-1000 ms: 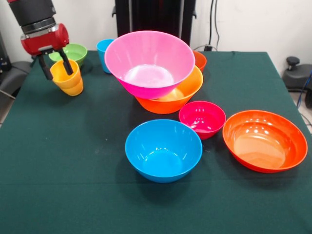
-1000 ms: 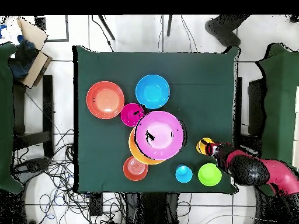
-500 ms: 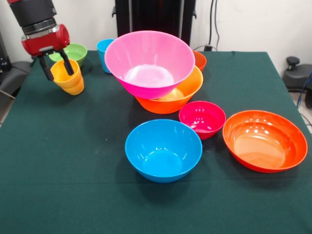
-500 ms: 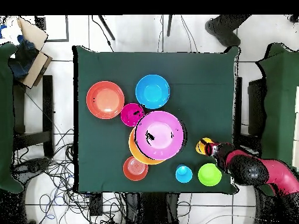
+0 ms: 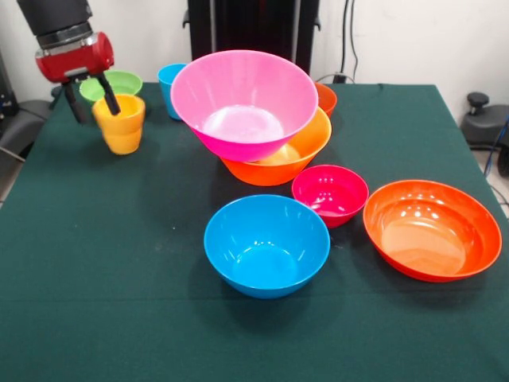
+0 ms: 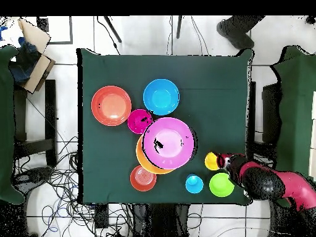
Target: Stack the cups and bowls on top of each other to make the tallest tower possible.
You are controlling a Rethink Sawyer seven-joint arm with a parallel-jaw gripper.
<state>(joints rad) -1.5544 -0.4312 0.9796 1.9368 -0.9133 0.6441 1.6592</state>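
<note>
Gripper (image 5: 90,95): black fingers straddle the rim of the yellow cup (image 5: 119,123), one inside the mouth, one outside on its left; the jaws appear parted and not pinching the wall, though the front view leaves this uncertain.
Yellow cup: upright on the green tablecloth (image 5: 111,263), near the table corner, just in front of the green bowl (image 5: 111,84).
Blue cup (image 5: 169,87): upright, beside the green bowl, partly hidden behind the pink bowl (image 5: 243,102).
Tower: two pieces only; the pink bowl sits tilted inside the big orange bowl (image 5: 298,155).
Small orange bowl (image 5: 326,99): behind the tower, mostly hidden in the front view; the overhead view shows it clear of the stack (image 6: 143,178).
Magenta bowl (image 5: 330,193): just in front of the tower, between the blue bowl (image 5: 266,245) and the wide red-orange bowl (image 5: 432,228).
Blue bowl: alone, nearest the front edge.
Arm (image 6: 274,185): red, reaching in over the table's side edge.
</note>
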